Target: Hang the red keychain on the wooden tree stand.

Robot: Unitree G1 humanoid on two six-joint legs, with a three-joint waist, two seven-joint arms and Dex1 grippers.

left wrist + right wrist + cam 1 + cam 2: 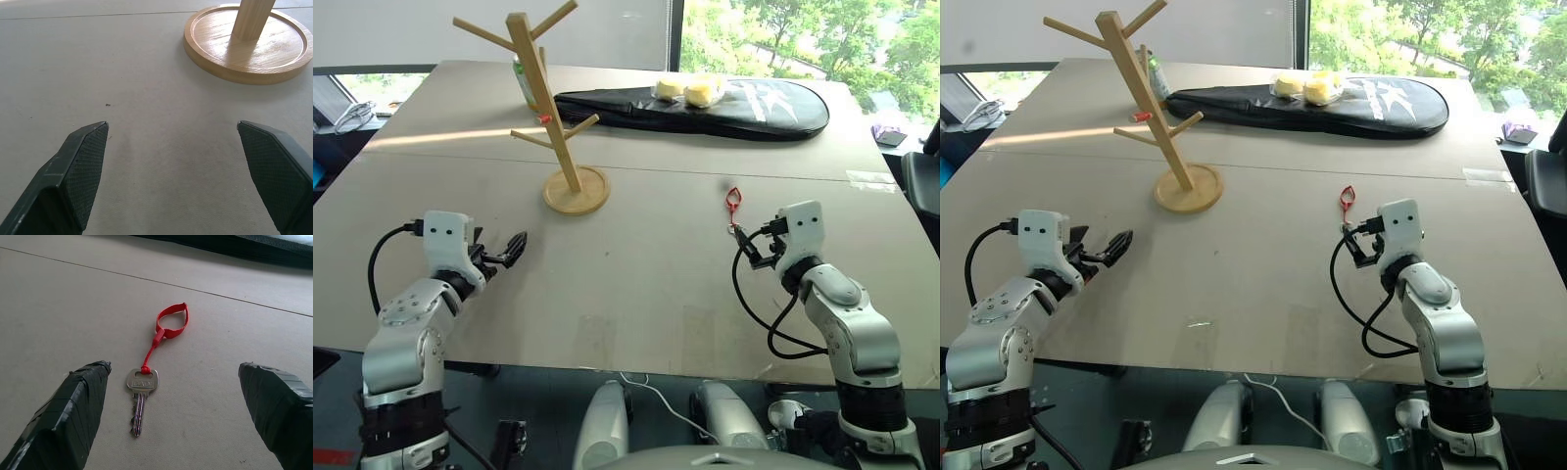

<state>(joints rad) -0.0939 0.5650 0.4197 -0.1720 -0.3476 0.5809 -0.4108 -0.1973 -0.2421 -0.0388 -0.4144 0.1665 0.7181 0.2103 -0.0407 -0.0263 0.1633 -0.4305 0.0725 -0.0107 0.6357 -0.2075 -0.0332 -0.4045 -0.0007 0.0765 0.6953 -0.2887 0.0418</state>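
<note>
My right gripper (173,401), fingers spread, hovers over the thin red keychain (164,335) lying flat; my left gripper (173,166), also released, faces the light wooden tree stand (548,108).

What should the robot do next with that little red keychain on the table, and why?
Probably ease the right claw forward and down, then close on the red keychain. It lies flat on the table between the open fingers, not yet gripped, and the wooden tree stand stands far off to the left.
</note>
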